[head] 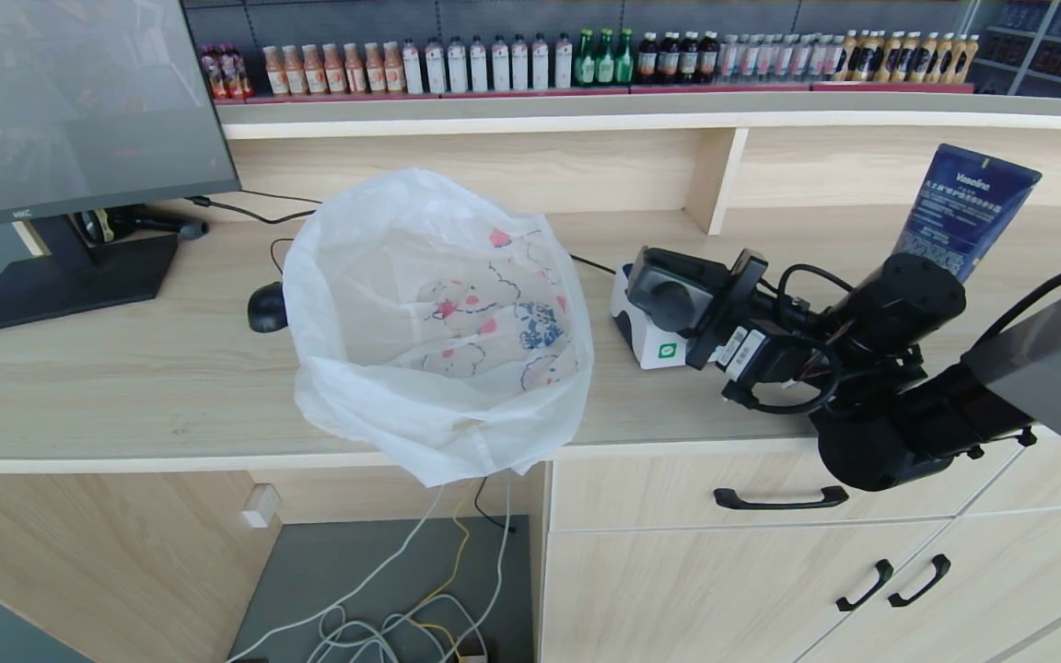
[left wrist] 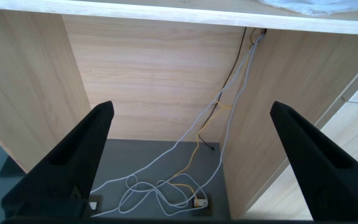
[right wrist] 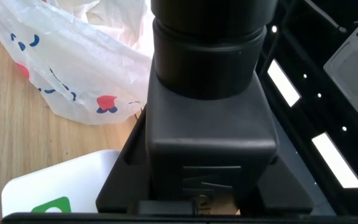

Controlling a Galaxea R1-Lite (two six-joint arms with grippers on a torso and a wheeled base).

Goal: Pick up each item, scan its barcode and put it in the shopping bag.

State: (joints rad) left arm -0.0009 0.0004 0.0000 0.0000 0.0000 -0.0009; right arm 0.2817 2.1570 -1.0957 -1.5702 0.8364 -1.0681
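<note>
Well, we see the left gripper (left wrist: 191,168) in front of the counter (left wrist: 166,7), about level with its top. Its two black fingers (left wrist: 86,162) are spread wide apart, and nothing is between them. Past the fingers, loose cables (left wrist: 166,193) lie on the dark floor, and more of them hang down the wooden wall. At the top of its view, a bit of the white bag (left wrist: 309,6) peeks over the counter edge.

The right gripper (head: 724,318) is up on the counter, right against the scanner (head: 673,290). This gripper is holding a black item. The scanner is a white box (right wrist: 55,186) with a green sticker. The box is very close to the gripper.

The bag stands open on the counter, just past the scanner from the right gripper. It is white with red and blue pictures on it. Its bottom hangs a little over the front edge of the counter. We cannot tell if anything is inside.

A blue tube (head: 963,207) stands tilted behind the right arm, flat end up. The arm hides its lower end. The tube is well apart from the bag.

A black mouse (head: 266,307) sits just beside the bag, on the side away from the right gripper. Farther that way stands a dark monitor (head: 79,101). A row of bottles (head: 586,60) lines the shelf far behind.
</note>
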